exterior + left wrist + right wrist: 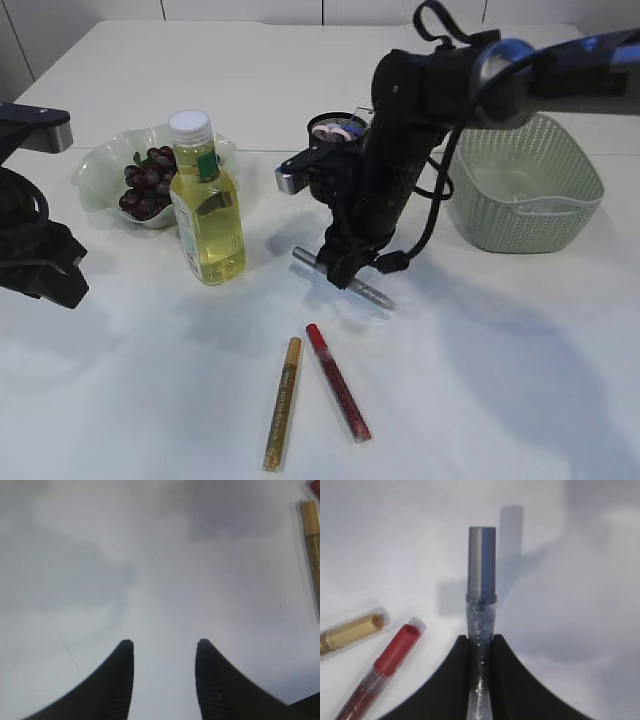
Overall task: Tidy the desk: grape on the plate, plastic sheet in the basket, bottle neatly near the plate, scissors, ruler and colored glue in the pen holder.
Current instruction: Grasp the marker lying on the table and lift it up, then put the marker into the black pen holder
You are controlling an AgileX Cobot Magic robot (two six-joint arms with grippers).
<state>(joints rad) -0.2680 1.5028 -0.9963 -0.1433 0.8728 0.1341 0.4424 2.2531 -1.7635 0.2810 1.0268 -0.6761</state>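
While our right gripper (481, 652) is pinching the silver glitter glue pen with its grey cap (481, 587), we are seeing the pen's clear barrel, speckled with fine silver glitter, sitting squeezed between the two black fingers (512, 680). In the exterior view that pen (372, 291) is held tilted just above the middle of the white table (520, 380), with the smooth, matte grey cap pointing away from the wrist camera.

Just in front of it two more slim glue pens are lying on the table: a gold glitter glue pen (282, 403) and a red glitter glue pen (338, 383), near each other but apart, their caps closer together than their far ends. Both are showing transparent plastic ends and sparkly barrels.

Our left gripper (164, 680) is hovering over bare table with its jaws spread and nothing between them; its black ribbed fingers (116, 680) are curving to narrow tips.

Farther back, a clear plastic bottle of yellow liquid with a white screw cap (206, 205) is standing upright just beside a pale green wavy-edged plate (100, 170), which is holding a bunch of dark purple grapes (148, 182). A black cylindrical pen holder (335, 130) is standing behind the right arm, and a pale green woven-pattern plastic basket (525, 190) is sitting at the right.
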